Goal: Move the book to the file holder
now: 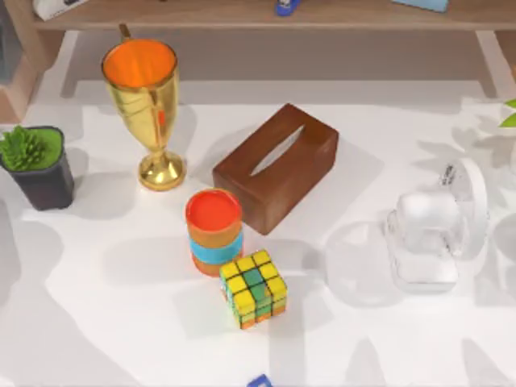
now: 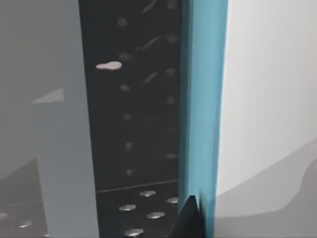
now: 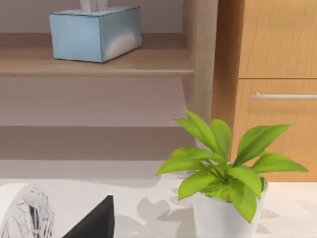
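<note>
- Left wrist view: a blue book [image 2: 203, 109] stands on edge, its spine running up the frame, right against a dark perforated file holder [image 2: 131, 124]; whether it sits inside a slot or just beside the wall, cannot tell.
- A dark fingertip [image 2: 188, 218] of the left gripper lies at the book's lower edge; touching or clamping, and how wide the fingers stand, cannot tell.
- Right wrist view: one dark fingertip [image 3: 94, 223] at the frame's lower edge, nothing seen held; its opening cannot be told. Ahead of it: a leafy plant [image 3: 228, 168] in a white pot, a wire-like clear object [image 3: 27, 215], a blue tissue box [image 3: 94, 32] on a wooden shelf [image 3: 99, 64].
- Top view, white tabletop [image 1: 97, 322]:
  - brown tissue box [image 1: 276, 165] near centre, set at an angle
  - orange cup [image 1: 214, 231] just in front of it, touching or nearly touching a colour cube [image 1: 254, 288]
  - gold trophy [image 1: 149, 109] toward the far left
  - small potted succulent [image 1: 36, 165] at the left edge
  - white translucent object [image 1: 431, 230] toward the right edge
</note>
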